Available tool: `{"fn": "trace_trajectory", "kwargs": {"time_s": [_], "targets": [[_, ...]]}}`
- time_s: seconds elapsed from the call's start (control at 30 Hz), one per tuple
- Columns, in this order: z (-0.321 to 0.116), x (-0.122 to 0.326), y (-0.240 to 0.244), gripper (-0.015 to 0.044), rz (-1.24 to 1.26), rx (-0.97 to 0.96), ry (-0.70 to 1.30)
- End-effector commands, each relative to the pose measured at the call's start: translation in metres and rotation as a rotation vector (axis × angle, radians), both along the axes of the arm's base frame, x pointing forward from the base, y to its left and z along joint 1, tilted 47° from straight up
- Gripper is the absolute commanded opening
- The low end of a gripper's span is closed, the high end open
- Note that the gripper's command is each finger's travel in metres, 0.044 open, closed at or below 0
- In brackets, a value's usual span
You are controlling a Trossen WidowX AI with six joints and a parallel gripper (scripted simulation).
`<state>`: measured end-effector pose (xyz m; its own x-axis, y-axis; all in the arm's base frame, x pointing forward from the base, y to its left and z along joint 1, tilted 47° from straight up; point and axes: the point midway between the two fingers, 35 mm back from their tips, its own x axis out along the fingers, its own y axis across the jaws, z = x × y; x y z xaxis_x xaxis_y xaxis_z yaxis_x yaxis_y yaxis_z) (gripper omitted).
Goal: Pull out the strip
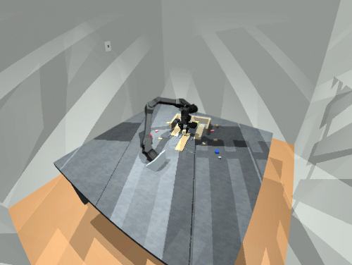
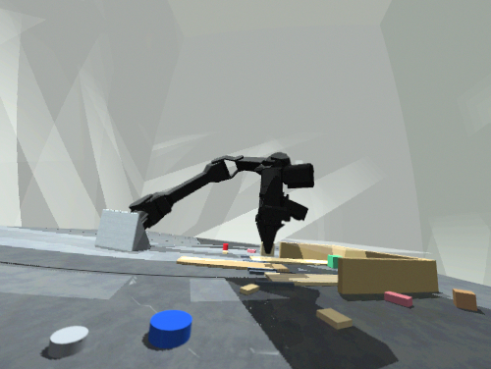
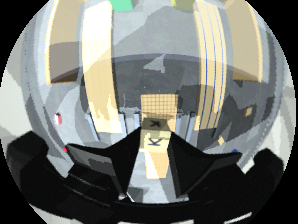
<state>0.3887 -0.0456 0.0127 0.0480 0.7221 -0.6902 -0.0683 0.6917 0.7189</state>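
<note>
The labelled cube (image 3: 155, 135), pale with a dark K on two visible faces, is between the fingers of my gripper (image 3: 153, 130) (image 2: 267, 251), which is shut on it. The cube looks straight in the wrist view. In the exterior view the fingers partly hide it. The middle strip (image 1: 181, 144) (image 2: 216, 263) (image 3: 157, 169) lies below the cube and sticks out toward the arm's base. I cannot tell whether the cube touches it. A plain strip (image 3: 100, 75) lies on one side and a strip with blue lines (image 3: 212, 75) on the other.
A low wooden enclosure (image 2: 388, 276) stands beyond the strips, with a green block (image 2: 334, 261) (image 3: 122, 4) and a yellow block (image 3: 182, 4) near it. A blue disc (image 1: 217, 151) (image 2: 170, 329), a grey disc (image 1: 220, 157) (image 2: 69, 339) and several small blocks are scattered around.
</note>
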Motion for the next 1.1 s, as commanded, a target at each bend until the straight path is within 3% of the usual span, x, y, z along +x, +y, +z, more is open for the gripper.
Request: {"fn": "trace_trajectory", "kwargs": {"time_s": [0.0, 0.77, 1.07], "targets": [[0.009, -0.016, -0.008, 0.0000, -0.001, -0.004, -0.004], [0.015, -0.086, -0.009, 0.0000, -0.002, -0.002, 0.001], [0.034, -0.089, -0.030, 0.0000, -0.002, -0.003, 0.002]]}}
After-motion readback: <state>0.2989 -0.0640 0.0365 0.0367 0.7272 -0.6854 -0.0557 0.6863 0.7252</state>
